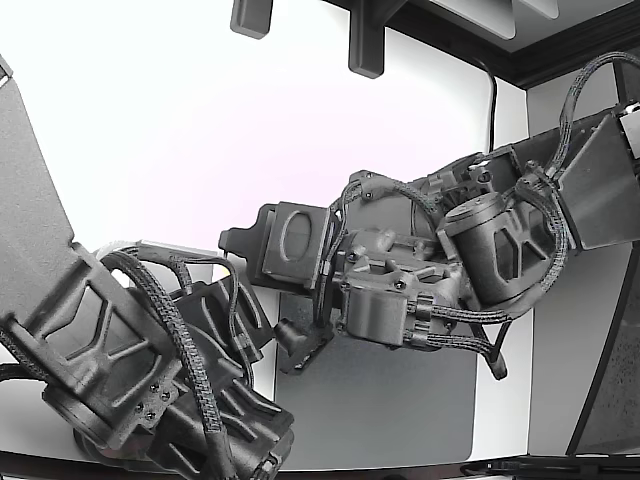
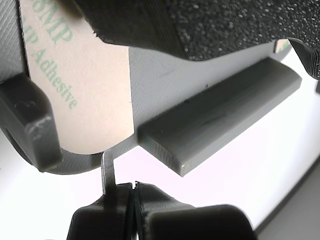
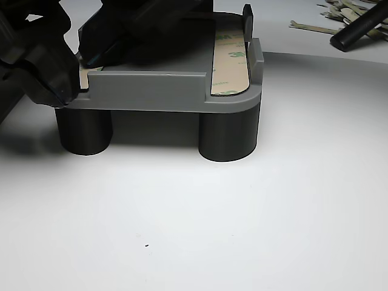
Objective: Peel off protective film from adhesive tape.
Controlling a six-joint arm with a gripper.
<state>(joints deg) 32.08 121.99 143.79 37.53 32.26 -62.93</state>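
Observation:
In the wrist view a tan tape liner (image 2: 80, 85) printed "Adhesive" lies on a grey fixture (image 2: 165, 75), beside its raised bar (image 2: 220, 115). A thin film tab (image 2: 107, 167) hangs off the liner's rounded end and runs down into my gripper (image 2: 132, 191), whose jaws are closed together on it. In the other view the gripper (image 3: 82, 60) sits at the fixture's (image 3: 151, 91) left corner, over a tan strip end (image 3: 85, 76). A second tape strip (image 3: 230, 60) with 3M print lies along the right side. In the exterior view the arms hide the fixture.
The fixture stands on dark round legs (image 3: 227, 136) on a white table (image 3: 242, 230). Several peeled film strips (image 3: 336, 12) and a dark rod (image 3: 357, 27) lie at the back right. In the exterior view two arms (image 1: 420, 270) meet over a grey mat (image 1: 400, 400).

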